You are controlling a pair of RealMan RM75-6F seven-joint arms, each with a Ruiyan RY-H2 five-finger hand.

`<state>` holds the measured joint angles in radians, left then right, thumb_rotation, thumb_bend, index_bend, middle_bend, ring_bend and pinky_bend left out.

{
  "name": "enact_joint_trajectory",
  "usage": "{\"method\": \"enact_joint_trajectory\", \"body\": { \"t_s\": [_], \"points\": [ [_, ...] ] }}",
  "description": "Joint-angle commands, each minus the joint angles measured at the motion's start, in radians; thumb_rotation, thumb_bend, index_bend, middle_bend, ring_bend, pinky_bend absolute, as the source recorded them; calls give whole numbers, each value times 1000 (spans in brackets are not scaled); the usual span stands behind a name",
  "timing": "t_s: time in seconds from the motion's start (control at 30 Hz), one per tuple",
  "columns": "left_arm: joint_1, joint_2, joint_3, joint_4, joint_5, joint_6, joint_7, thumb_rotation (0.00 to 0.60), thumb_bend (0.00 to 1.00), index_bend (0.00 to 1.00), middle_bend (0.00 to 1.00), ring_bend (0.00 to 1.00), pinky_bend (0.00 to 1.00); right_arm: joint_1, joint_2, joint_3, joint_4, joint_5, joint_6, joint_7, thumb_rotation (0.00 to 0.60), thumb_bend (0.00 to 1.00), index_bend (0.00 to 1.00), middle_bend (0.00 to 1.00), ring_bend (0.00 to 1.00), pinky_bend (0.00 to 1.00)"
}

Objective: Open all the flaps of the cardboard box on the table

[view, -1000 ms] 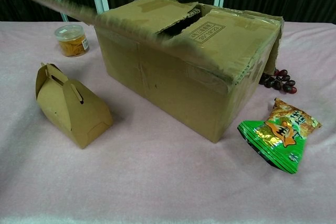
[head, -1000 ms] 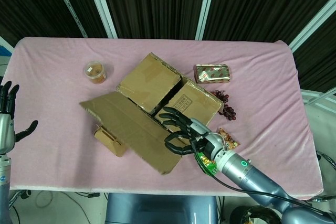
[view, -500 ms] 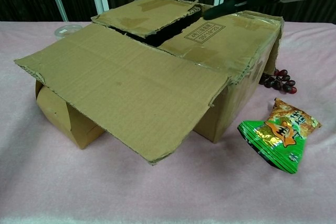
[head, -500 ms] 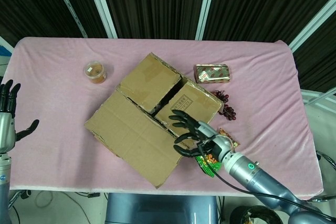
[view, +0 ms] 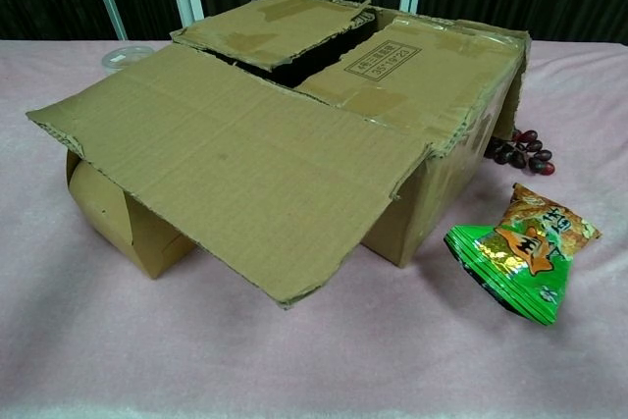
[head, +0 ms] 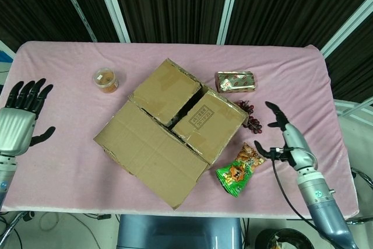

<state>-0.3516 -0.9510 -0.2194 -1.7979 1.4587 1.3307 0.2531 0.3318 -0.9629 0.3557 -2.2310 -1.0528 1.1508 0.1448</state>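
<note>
The cardboard box [head: 186, 106] [view: 442, 95] sits mid-table, turned at an angle. Its long near flap [head: 150, 153] [view: 226, 154] is folded out and hangs flat over the front. Two inner flaps [head: 165, 90] [head: 208, 116] still lie over the top with a dark slot between them. My right hand [head: 284, 135] hovers open to the right of the box, above the cloth, touching nothing. At the table's left edge my left hand [head: 20, 115] is raised with its fingers spread, holding nothing. The chest view shows neither hand.
A green snack bag [head: 239, 170] [view: 520, 252] lies by the box's right corner. Dark grapes [head: 252, 118] [view: 520, 147] and a shiny wrapped packet [head: 235, 81] sit behind it. A plastic tub [head: 107, 79] stands at the left. A small brown carton [view: 123, 218] sits under the open flap.
The long flap dropped from half-raised to folded out flat over the small carton. My right hand let go and withdrew to the right, clear of the box. My left hand rose slightly.
</note>
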Motion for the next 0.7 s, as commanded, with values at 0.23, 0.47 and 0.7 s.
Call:
{"method": "enact_joint_trajectory", "body": {
  "t_s": [0.23,0.47,0.7],
  "points": [
    [-331,153,-48,-29,93,-460,88,600,315,0,0,0,17,-125,-106,-107,325,-221,216,19,600,412,14,33,16,242],
    [-553,111,-70,8,80,-726,166,600,571,26,37,0,102,-128,-135,-106,411,-228,216,104,600,412,14,33,16,242],
    [-722,-8,-62,83,100,-861,289,600,605,54,84,27,141,-121,-164,-96,467,-214,206,155,600,412,15,33,16,242]
  ]
}}
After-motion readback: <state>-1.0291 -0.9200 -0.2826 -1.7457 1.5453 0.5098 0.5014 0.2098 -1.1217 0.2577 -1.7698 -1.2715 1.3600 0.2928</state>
